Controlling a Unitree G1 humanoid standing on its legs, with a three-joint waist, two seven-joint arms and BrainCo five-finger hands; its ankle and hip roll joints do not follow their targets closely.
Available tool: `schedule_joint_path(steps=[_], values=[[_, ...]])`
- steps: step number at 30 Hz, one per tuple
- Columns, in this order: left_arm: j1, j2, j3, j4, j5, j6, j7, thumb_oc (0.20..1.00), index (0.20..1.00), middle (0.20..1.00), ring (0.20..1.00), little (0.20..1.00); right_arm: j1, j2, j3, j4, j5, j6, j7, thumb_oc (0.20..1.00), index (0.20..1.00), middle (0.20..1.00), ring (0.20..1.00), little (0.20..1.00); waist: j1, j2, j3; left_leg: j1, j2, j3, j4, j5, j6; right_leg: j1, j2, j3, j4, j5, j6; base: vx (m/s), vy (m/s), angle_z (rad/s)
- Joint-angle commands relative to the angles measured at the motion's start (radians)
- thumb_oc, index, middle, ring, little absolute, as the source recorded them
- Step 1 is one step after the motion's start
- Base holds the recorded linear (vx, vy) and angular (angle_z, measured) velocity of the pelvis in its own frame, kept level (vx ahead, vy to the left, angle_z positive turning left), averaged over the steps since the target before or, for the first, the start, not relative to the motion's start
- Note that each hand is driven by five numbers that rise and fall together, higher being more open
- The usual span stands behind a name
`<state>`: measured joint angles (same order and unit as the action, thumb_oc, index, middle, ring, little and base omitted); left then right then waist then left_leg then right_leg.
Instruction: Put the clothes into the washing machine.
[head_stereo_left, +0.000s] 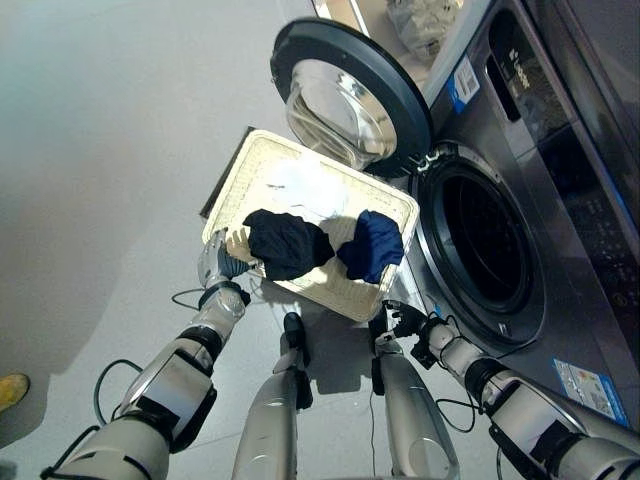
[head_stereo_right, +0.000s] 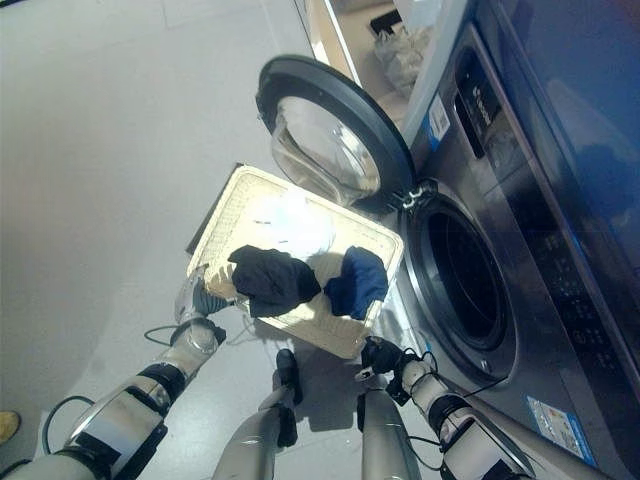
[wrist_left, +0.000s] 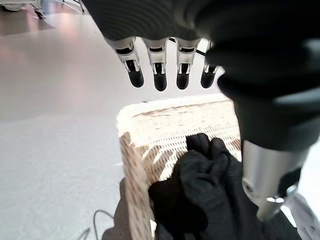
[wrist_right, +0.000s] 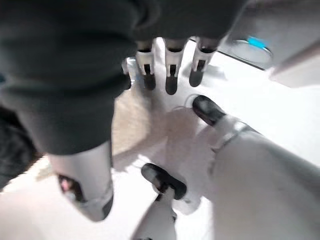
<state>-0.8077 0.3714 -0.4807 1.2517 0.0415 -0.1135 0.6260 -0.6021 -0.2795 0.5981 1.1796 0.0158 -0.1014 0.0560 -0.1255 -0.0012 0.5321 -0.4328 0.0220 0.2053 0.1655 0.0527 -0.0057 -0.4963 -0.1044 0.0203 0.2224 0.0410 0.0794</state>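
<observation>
a cream woven laundry basket (head_stereo_left: 240, 180) stands raised above the grey floor (head_stereo_left: 110, 120) just beside the washing machine (head_stereo_left: 560, 150), in front of its dark drum opening (head_stereo_left: 480, 240); the round door (head_stereo_left: 350, 95) hangs open past the basket's far edge. in the basket lie a black garment (head_stereo_left: 288, 243), a navy garment (head_stereo_left: 372, 244) on the side nearest the machine, and a white garment (head_stereo_left: 305, 188) behind them. the left robot hand (head_stereo_left: 215, 262) rests at the basket corner farthest from the machine, fingers straight and apart. the right robot hand (head_stereo_left: 398, 320) sits by the corner nearest the machine, fingers relaxed, holding nothing.
</observation>
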Motion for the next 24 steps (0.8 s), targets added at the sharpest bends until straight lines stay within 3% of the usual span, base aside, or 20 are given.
schedule_joint_path(steps=[1,16,19,23,24], values=[[-0.044,0.037,0.013,0.033,-0.049,0.003,0.006,1.0,1.0,1.0,1.0,1.0,0.018,-0.019,0.037,-0.036,0.04,-0.003,-0.014,1.0,1.0,1.0,1.0,1.0,-0.01,-0.038,-0.012,-0.074,-0.08,0.019,0.185,-0.152,0.013,-0.053,0.054,-0.02,-0.017,0.022,0.0,0.0,0.01,-0.1],[-0.229,0.123,-0.02,0.083,-0.102,0.051,-0.072,1.0,1.0,1.0,1.0,1.0,0.03,-0.054,0.072,-0.144,0.144,-0.08,-0.067,1.0,1.0,1.0,1.0,1.0,-0.056,-0.105,-0.012,-0.326,-0.065,-0.003,0.357,-0.2,-0.002,-0.265,0.065,-0.028,0.033,0.049,-0.003,0.0,-0.021,-0.11],[-0.254,0.128,-0.031,0.097,-0.127,0.046,-0.106,1.0,1.0,1.0,1.0,1.0,0.037,-0.06,0.076,-0.175,0.167,-0.086,-0.078,1.0,1.0,1.0,1.0,1.0,-0.064,-0.114,-0.012,-0.362,-0.06,-0.011,0.379,-0.208,-0.001,-0.302,0.066,-0.028,0.047,0.051,-0.002,0.0,0.0,0.0],[-0.288,0.119,-0.046,0.122,-0.163,0.086,-0.194,1.0,1.0,1.0,1.0,1.0,0.051,-0.064,0.068,-0.216,0.23,-0.107,-0.1,1.0,1.0,1.0,1.0,1.0,-0.078,-0.13,-0.012,-0.417,-0.057,-0.025,0.417,-0.22,0.001,-0.356,0.073,-0.025,0.074,0.053,-0.001,0.0,-0.008,-0.01],[-0.297,0.116,-0.051,0.132,-0.187,0.109,-0.242,0.576,0.576,0.576,0.576,0.576,0.057,-0.066,0.066,-0.24,0.262,-0.111,-0.113,1.0,1.0,1.0,1.0,1.0,-0.083,-0.136,-0.012,-0.431,-0.056,-0.029,0.424,-0.222,0.002,-0.37,0.076,-0.024,0.08,0.054,-0.001,0.0,0.0,0.0]])
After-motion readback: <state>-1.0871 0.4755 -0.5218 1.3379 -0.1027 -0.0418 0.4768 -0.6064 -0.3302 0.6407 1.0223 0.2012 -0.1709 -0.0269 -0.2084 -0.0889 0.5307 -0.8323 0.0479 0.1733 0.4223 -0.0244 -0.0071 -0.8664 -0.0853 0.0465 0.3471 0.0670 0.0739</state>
